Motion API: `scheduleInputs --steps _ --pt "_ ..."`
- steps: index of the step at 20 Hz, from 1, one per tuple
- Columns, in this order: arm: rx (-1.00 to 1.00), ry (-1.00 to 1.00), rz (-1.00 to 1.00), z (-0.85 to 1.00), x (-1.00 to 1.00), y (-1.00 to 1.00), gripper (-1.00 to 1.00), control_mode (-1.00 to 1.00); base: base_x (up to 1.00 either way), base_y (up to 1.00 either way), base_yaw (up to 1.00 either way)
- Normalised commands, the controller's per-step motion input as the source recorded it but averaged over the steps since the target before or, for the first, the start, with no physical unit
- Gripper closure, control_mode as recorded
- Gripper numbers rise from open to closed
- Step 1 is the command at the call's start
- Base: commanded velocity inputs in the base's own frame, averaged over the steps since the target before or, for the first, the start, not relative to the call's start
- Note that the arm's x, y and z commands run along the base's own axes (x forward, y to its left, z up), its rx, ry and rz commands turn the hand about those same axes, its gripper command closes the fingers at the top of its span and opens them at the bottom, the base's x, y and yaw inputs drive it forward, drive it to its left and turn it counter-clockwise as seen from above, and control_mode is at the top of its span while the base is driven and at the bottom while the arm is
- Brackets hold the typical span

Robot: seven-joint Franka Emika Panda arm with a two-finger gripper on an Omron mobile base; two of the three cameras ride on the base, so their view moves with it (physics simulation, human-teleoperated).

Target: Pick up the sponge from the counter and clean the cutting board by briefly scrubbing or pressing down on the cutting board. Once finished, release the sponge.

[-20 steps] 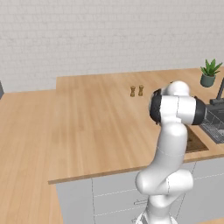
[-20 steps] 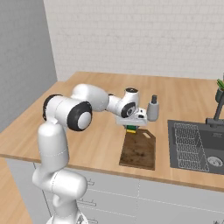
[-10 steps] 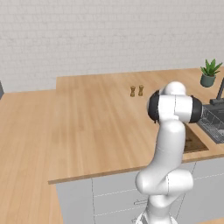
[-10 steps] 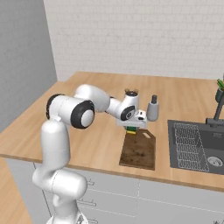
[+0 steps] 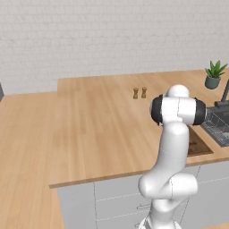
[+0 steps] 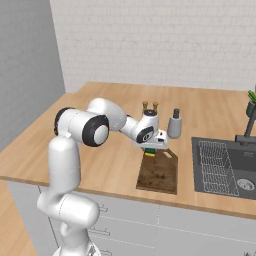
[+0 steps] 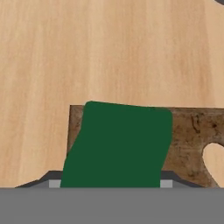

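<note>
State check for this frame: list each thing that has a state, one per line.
gripper: shut on the sponge, at the far end of the cutting board
sponge: held, green side facing the hand camera, over the board's far edge
cutting board: flat on the counter, near the front edge
counter: bears the board
soap bottle: upright
potted plant: upright

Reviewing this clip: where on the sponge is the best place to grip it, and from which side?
Grip the sponge across its two long side faces, coming straight down from above: its flat green top faces up over the cutting board, as the gripper appears to hold it now.
</note>
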Motion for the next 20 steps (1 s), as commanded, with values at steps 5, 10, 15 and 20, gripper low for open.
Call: scheduleInputs --steps 5,10,15,20 --pt "0.00 -0.07 0.00 -0.25 -0.13 0.00 1.00 -1.00 0.00 0.00 0.00" --pt "0.00 -0.05 0.00 -0.20 -0.19 0.00 1.00 -1.00 0.00 0.00 0.00" --pt "0.00 -0.09 0.00 -0.14 -0.33 0.00 1.00 -1.00 0.00 0.00 0.00" --pt "0.00 -0.03 0.00 -0.12 -0.37 0.00 1.00 -1.00 0.00 0.00 0.00"
